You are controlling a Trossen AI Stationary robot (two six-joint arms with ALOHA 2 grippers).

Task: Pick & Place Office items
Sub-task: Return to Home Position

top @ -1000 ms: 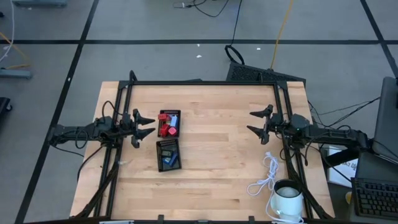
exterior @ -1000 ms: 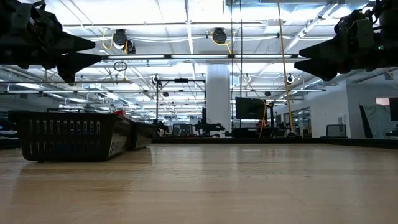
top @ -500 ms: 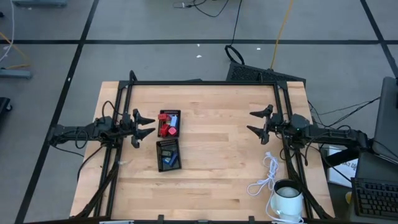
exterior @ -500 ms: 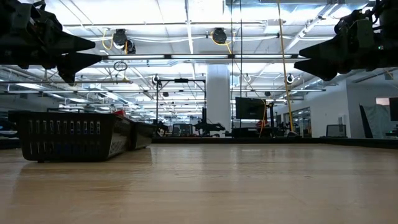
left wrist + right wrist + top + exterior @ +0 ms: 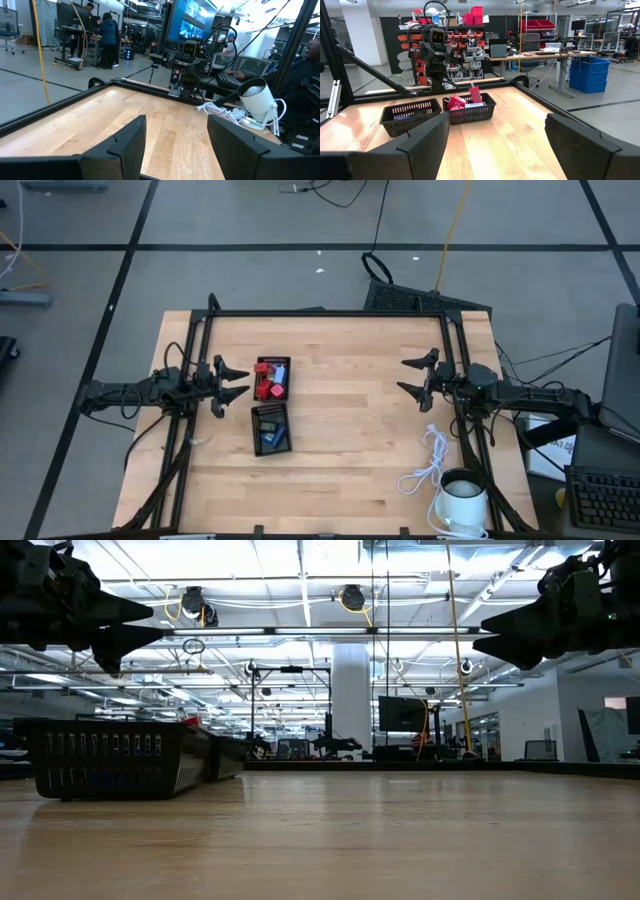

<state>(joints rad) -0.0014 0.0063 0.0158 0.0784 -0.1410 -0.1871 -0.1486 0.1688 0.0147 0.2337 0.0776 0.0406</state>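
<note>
Both arms hang raised at opposite sides, left claw (image 5: pixel 236 381) and right claw (image 5: pixel 413 376) spread wide, facing each other.

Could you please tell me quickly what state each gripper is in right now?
Left gripper: open, holding nothing.
Right gripper: open, holding nothing.

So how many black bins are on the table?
2. One bin, holding red pieces, sits by the left gripper; the second bin sits right next to it.
</note>
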